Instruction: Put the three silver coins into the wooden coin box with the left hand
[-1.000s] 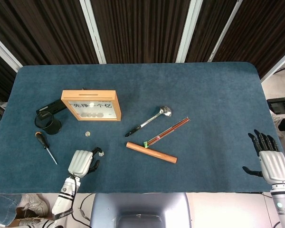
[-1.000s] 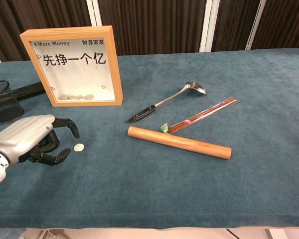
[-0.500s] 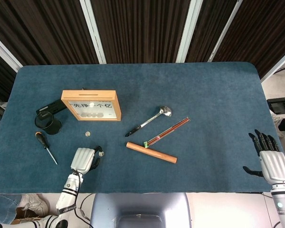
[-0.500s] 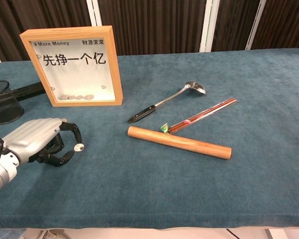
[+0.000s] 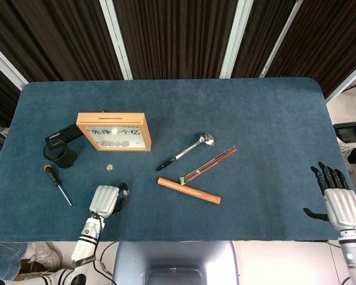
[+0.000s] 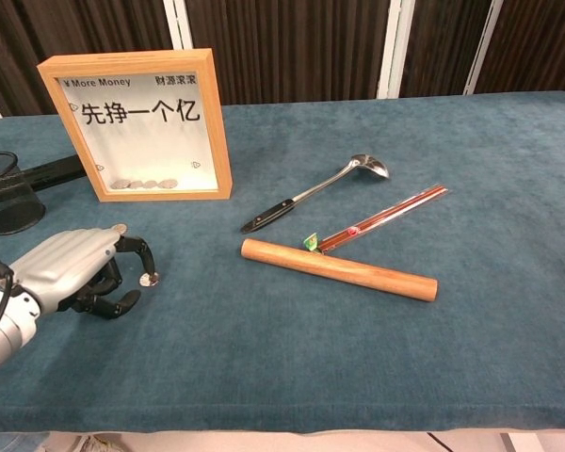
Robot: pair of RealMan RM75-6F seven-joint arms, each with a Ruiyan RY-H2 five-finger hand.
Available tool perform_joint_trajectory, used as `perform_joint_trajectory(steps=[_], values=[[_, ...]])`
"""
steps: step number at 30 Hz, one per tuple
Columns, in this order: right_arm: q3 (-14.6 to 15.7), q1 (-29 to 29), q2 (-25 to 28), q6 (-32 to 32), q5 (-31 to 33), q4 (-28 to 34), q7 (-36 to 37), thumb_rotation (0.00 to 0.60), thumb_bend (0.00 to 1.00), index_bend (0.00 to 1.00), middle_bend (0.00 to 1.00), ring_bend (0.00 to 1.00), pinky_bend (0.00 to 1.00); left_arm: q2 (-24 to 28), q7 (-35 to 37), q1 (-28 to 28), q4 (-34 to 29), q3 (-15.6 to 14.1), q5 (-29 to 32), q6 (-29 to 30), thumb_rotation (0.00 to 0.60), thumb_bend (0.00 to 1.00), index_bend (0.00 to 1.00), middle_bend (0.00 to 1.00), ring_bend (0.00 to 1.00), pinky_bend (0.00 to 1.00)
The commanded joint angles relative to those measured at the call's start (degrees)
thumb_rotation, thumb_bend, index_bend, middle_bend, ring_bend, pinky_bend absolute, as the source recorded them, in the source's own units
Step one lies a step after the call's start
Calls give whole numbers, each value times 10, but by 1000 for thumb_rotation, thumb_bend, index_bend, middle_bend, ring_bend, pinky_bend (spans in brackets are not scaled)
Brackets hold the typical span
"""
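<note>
Chest view: left hand low over the blue tabletop, near the front edge, fingers curled down. A silver coin sits at a fingertip; whether it is pinched or only touched, cannot tell. A second coin lies on the cloth just behind the hand, between it and the wooden coin box. Third coin not found in either view.

Box stands upright at the left rear, glass front with printed characters, a row of coins already resting along its inside bottom.

Head view: same left hand at the near left edge, the second coin between it and the box. Right hand well apart at the far right, over the tabletop edge, fingers spread, holding nothing.

Other items:
- black mesh cup left of the box, a flat black object behind it
- screwdriver left of the left hand, seen from the head only
- metal ladle mid-table, lying diagonally
- red chopsticks in clear sleeve just right of the ladle, roughly parallel to it
- wooden rolling pin in front of both, near the sleeve's lower end
</note>
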State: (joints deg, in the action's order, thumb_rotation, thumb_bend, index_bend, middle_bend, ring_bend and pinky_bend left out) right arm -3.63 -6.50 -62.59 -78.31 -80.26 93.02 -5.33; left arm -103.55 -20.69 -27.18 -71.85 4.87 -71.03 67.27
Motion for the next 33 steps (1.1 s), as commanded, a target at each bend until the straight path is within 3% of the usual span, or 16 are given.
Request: perform_joint_trajectory(steps=[1, 33], values=[[0, 1, 0, -1, 0, 0, 1, 600, 139, 0, 0, 0, 0, -1, 0, 1, 1, 1, -1, -1, 600, 420, 415, 1000, 1000, 1000], [-1, 0, 1, -1, 1, 0, 1, 600, 139, 0, 0, 0, 0, -6, -9, 2, 8, 10, -3, -13, 600, 420, 408, 1000, 1000, 1000]])
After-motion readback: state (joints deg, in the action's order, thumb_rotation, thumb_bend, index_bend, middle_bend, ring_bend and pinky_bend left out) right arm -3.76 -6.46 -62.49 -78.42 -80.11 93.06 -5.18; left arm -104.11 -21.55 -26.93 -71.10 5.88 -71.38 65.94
